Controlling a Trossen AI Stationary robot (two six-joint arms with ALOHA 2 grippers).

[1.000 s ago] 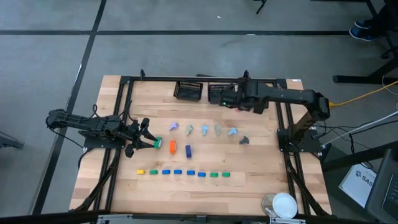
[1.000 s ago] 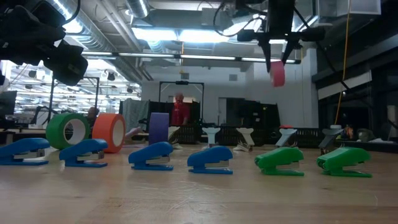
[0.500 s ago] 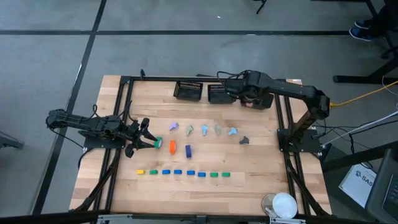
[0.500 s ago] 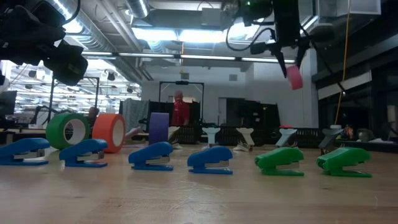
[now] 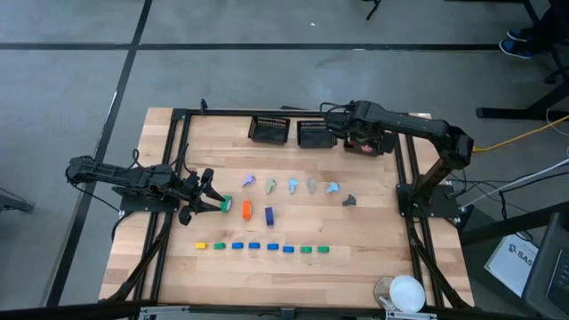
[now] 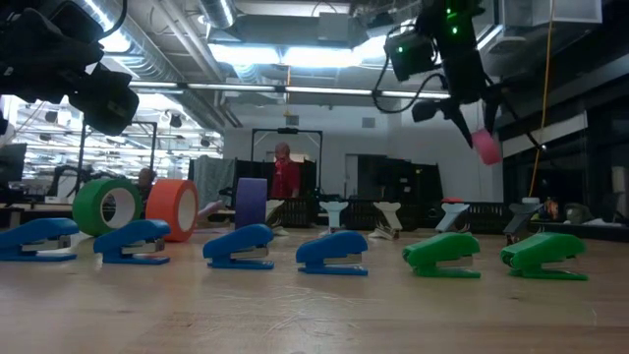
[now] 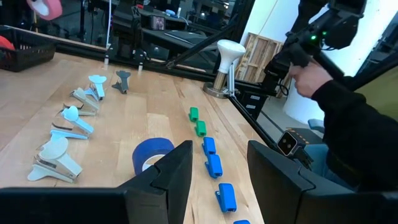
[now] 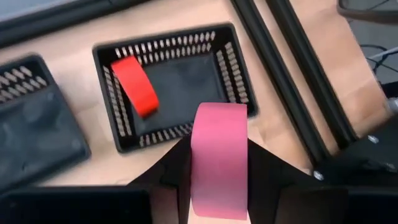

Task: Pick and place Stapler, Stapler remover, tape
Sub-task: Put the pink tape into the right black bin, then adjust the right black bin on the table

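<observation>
Seen from above, the wooden surface (image 5: pixel 373 258) carries three groups of things. Along the lower middle runs a row of eight staplers (image 5: pixel 263 246): one yellow at the left end, three green and four blue. Above that row, at the centre, lie six staple removers (image 5: pixel 292 185), five pastel and one dark at the right end of the line. Left of centre stand three tape rolls on edge: one green roll (image 5: pixel 226 204), one orange roll (image 5: pixel 247 211) and one blue roll (image 5: pixel 269 215). The left gripper (image 5: pixel 210 197) sits at the left of the surface, just beside the green roll; its jaws stand partly open and hold nothing. The right gripper (image 8: pixel 217 168) is raised at the upper right of the surface, its jaws closed on the two flat sides of a pink roll (image 8: pixel 219 143), which hangs clear of the surface. Three black baskets (image 5: pixel 270 130) show along the upper edge in the high view. In the right wrist view, a basket with slotted walls (image 8: pixel 231 68) lies just beyond the pink roll and holds one red roll (image 8: pixel 135 84).
</observation>
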